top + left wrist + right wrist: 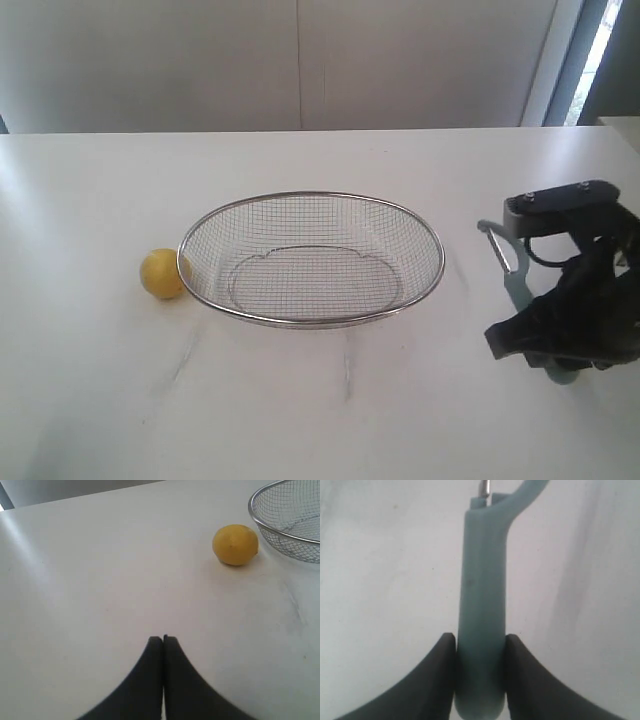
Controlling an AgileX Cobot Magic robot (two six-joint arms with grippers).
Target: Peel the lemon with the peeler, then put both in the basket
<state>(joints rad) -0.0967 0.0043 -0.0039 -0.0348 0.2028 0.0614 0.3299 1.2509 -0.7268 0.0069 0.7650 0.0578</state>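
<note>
The yellow lemon (162, 273) sits on the white table, touching the left outer rim of the wire mesh basket (437, 255). In the left wrist view the lemon (235, 545) lies well ahead of my left gripper (162, 639), which is shut and empty; the basket (300, 510) shows beyond it. To the right of the basket, my right gripper (548, 352) is shut on the peeler (512, 285). The right wrist view shows both fingers of the right gripper (480, 640) pressed against the butt end of the pale teal peeler (482, 580) handle, its head pointing away.
The basket holds nothing. The white table (320, 400) stretches wide in front of the basket and behind it, up to a pale wall (300, 60). The left arm does not show in the exterior view.
</note>
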